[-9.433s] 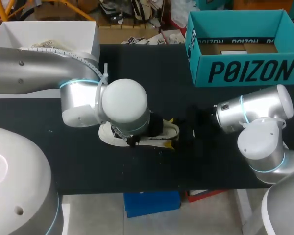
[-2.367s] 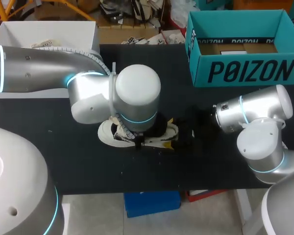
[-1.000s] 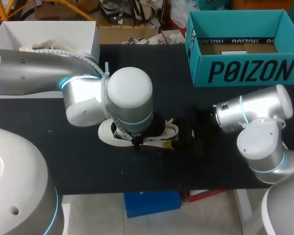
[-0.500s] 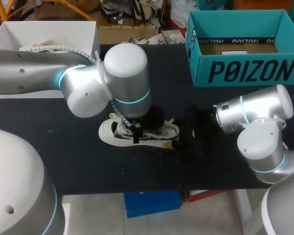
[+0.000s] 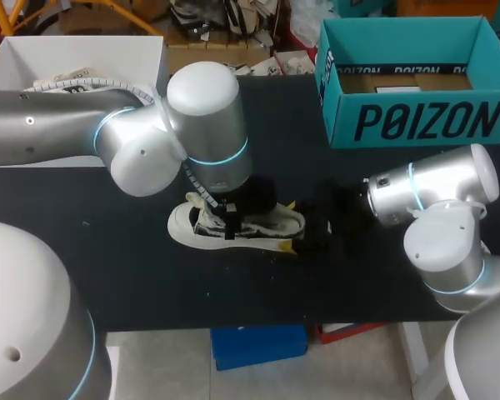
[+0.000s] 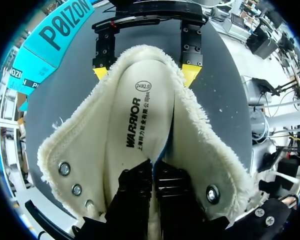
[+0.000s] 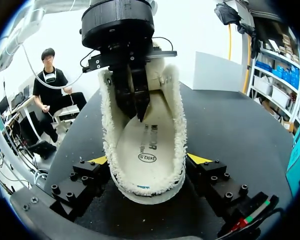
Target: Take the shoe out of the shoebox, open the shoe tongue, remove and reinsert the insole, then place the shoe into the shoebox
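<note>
- Spanning the workspace, the matte black table carries a teal cardboard shoebox at its far right corner. The box is open-topped and well apart from the shoe.
- The silver left arm comes in from the left and turns its wrist straight down over the shoe's opening. As I judge it, a pull off the vertical would drag the whole shoe instead of freeing the insole.
- The silver right arm lies low along the table with its wrist levelled at the heel. If this brace slackens, the shoe will probably lift or tip with the pull.
- The cream fleece-lined shoe sits on its sole mid-table, outside the box, with its collar spread wide.
- The flat white insole with dark print lies inside the shoe, its heel end down. It could buckle if it snags on the fleece.
- The right gripper has its yellow tips clamped on the heel from both sides.
- The left gripper has its dark fingers pressed together deep in the shoe, seemingly nipping a fold of the insole. A shallow bite could slip off.
</note>
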You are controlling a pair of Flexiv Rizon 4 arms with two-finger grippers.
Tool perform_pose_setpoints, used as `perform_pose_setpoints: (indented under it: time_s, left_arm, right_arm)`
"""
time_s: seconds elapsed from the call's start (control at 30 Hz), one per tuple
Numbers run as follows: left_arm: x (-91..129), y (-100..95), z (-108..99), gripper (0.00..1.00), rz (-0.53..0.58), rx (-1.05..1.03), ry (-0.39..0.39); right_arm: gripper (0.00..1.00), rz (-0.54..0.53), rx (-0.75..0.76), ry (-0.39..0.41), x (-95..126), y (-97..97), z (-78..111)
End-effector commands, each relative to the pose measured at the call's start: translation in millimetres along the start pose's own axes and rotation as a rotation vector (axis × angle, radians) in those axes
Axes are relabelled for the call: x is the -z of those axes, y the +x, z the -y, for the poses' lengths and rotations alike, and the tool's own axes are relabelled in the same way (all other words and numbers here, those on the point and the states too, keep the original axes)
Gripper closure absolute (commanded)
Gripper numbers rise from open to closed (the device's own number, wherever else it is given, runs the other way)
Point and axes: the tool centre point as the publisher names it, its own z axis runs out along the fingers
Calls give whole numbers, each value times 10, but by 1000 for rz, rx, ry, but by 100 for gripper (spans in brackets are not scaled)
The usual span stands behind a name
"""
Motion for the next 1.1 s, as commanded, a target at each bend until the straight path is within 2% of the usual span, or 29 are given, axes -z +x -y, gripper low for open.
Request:
perform_pose_setpoints:
  time_s: [0.03, 0.37, 0.9, 1.1]
  left_arm:
    - [13, -1, -19, 100, -8, 2, 6]
    - [157, -34, -46, 100, -53, 22, 72]
    - [294, 25, -64, 100, -47, 16, 122]
    - [358, 59, -29, 100, -31, -9, 163]
  right_arm:
    - [100, 0, -1, 2, 4, -6, 2]
    - [100, 0, -1, 2, 4, -6, 2]
    - [100, 0, -1, 2, 4, -6, 2]
    - [100, 0, -1, 2, 4, -6, 2]
